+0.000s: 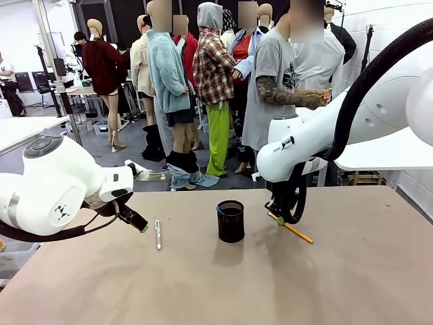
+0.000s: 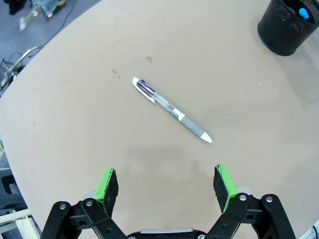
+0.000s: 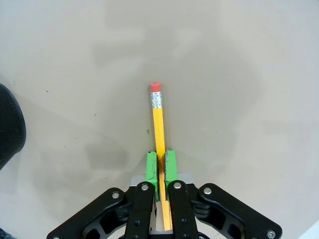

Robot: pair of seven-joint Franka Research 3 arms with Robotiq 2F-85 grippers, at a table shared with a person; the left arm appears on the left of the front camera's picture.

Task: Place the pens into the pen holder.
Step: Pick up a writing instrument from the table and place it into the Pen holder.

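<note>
An orange-yellow pencil (image 3: 158,127) with a red eraser lies on the tan table, and my right gripper (image 3: 161,167) is shut on its shaft; in the front view that gripper (image 1: 279,218) is down at the table over the pencil (image 1: 295,231), right of the black mesh pen holder (image 1: 231,221). A blue pen (image 1: 220,209) stands inside the holder (image 2: 287,27). The silver-white pen (image 2: 171,109) lies flat on the table ahead of my open left gripper (image 2: 167,183), which hovers above it; in the front view this pen (image 1: 158,234) is just right of the left gripper (image 1: 141,224).
The tan table (image 1: 338,284) has a curved far-left edge (image 2: 30,64). People stand beyond the far side of the table (image 1: 284,88). A black cable loops from my right arm (image 1: 365,81).
</note>
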